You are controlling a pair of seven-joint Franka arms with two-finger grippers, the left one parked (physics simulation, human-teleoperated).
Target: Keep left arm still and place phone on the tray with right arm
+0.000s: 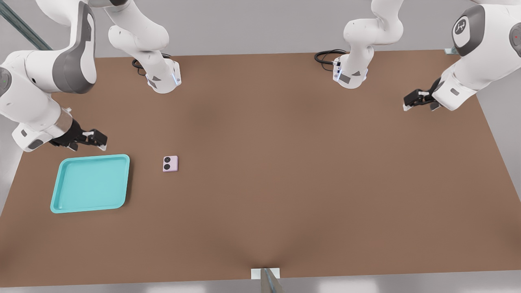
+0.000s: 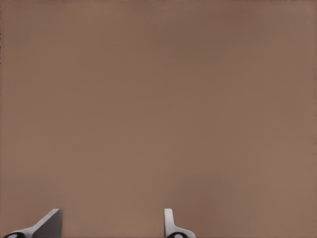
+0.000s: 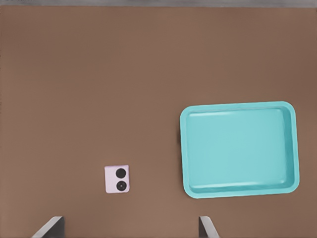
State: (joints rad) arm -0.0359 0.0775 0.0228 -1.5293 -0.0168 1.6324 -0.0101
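Observation:
The pale pink phone (image 1: 170, 163) lies flat on the brown table, its two black lenses facing up, a short way to the front view's right of the tray. The turquoise tray (image 1: 90, 183) rests near the table's left end in the front view, with nothing in it. My right arm's gripper (image 1: 97, 139) hovers just behind the tray's far edge, left of the phone and apart from both. The right wrist view looks down on the phone (image 3: 117, 179) and the tray (image 3: 240, 149). There my gripper (image 3: 130, 229) is open, with bare table between its fingertips.
Two arm bases (image 1: 164, 79) (image 1: 350, 75) with black cables stand at the table's far edge. A small bracket with a metal post (image 1: 266, 278) sits at the middle of the near edge. Brown tabletop stretches to the front view's right of the phone.

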